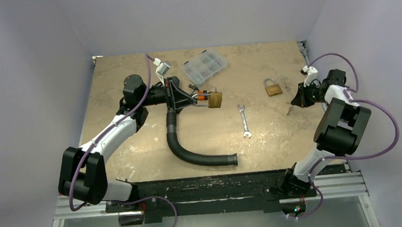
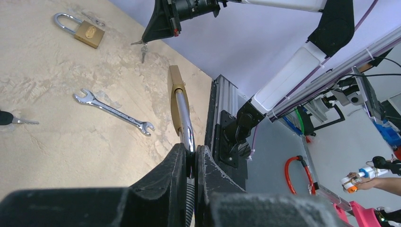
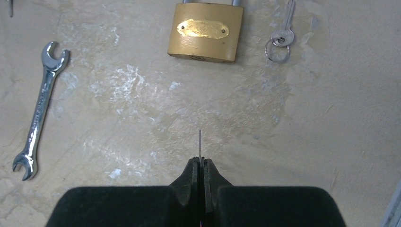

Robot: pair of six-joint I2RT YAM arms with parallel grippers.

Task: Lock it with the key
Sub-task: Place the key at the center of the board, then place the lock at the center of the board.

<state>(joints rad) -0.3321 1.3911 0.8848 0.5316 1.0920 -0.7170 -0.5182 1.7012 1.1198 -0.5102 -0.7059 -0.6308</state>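
Working over a mottled tan tabletop. Pinching the heavy brass padlock by its slick shackle in the left gripper, above mid-table; clamping the thin, light key in the right gripper, probably slipping unless squeezed firmly.

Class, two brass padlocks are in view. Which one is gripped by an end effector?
The padlock whose shackle is pinched by the left end effector. The other padlock lies flat on the table, untouched.
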